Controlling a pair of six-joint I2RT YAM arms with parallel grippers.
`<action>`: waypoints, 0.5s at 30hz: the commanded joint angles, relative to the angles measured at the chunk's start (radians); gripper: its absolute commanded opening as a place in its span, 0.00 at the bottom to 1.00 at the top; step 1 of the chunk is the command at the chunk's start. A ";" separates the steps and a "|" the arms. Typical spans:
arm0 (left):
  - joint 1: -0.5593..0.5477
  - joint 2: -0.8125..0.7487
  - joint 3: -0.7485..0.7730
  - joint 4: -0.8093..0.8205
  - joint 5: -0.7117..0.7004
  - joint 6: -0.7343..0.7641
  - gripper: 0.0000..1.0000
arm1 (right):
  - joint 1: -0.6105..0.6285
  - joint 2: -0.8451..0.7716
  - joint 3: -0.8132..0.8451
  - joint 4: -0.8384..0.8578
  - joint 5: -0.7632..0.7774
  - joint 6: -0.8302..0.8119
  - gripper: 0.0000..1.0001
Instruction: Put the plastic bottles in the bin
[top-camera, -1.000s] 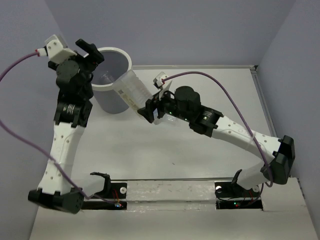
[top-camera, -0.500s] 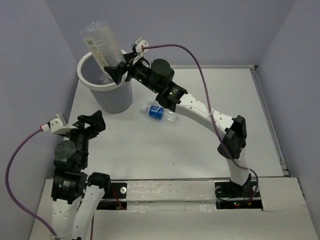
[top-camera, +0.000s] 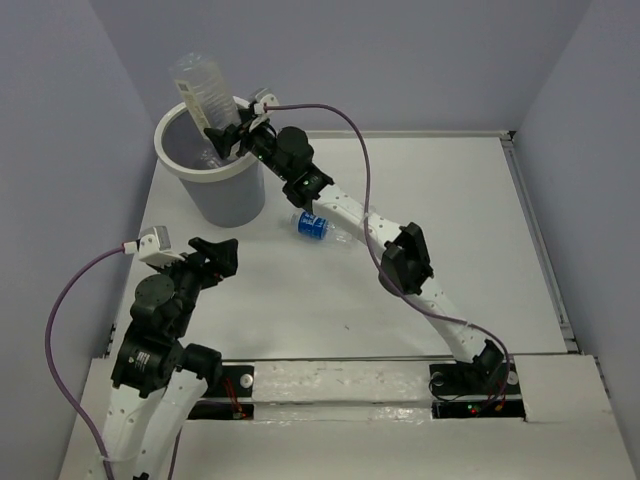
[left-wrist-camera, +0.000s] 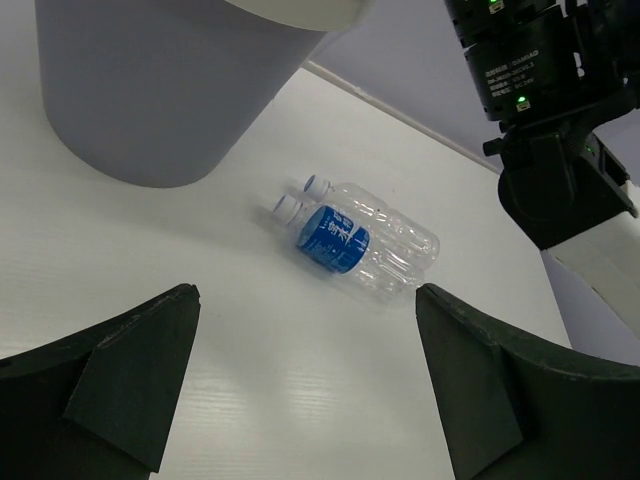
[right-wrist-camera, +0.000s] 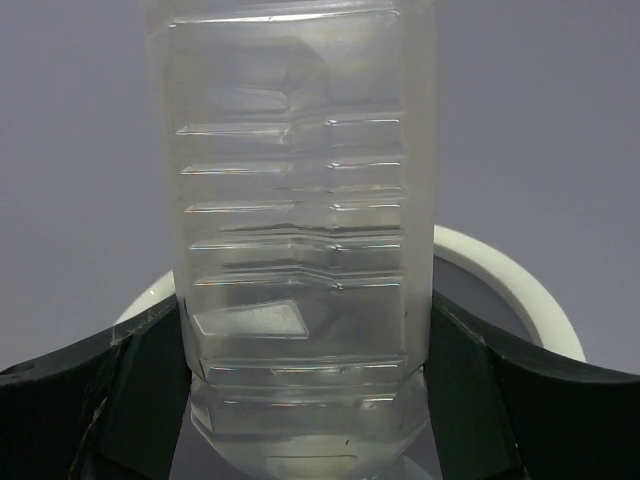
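While reaching far across the table (top-camera: 450, 200) from the right base, clamps the larger bottle (top-camera: 200, 90) in the right gripper (top-camera: 225, 138), one dark finger pressed against each side of the ribbed, see-through body. Holds it close to upright, leaning a little to the left, right over the mouth of the bin (top-camera: 225, 200), with most of its length standing above the thick white rim. Depth of the lower end past that rim: impossible to tell. From the right wrist, fills the middle of the view with clear ribbed plastic, narrowing down between the fingers, with the white rim curving behind on both sides. Inside the bin, just some clear plastic, too indistinct to name.

On the table just to the right of the bin, apart from its grey wall, two bottles lying on their sides and pressed together lengthwise, white caps turned toward the bin: the blue-label bottle (left-wrist-camera: 333, 238) nearer the left wrist camera and a second clear bottle (left-wrist-camera: 400, 225) touching it on the far side.

Hangs the left gripper (left-wrist-camera: 305, 298) near its own base at the front left of the table, well apart from both lying bottles and from the bin, jaws spread wide with nothing between them, pointed toward the pair
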 joint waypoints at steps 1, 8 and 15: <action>-0.007 -0.001 0.003 0.047 0.010 -0.003 0.99 | 0.000 -0.025 0.045 0.110 -0.043 0.009 0.80; -0.005 0.061 0.003 0.067 0.022 -0.012 0.99 | 0.000 -0.143 -0.052 0.059 -0.101 -0.015 0.98; -0.007 0.147 -0.058 0.157 0.120 -0.144 0.99 | -0.021 -0.384 -0.442 0.140 -0.119 0.009 1.00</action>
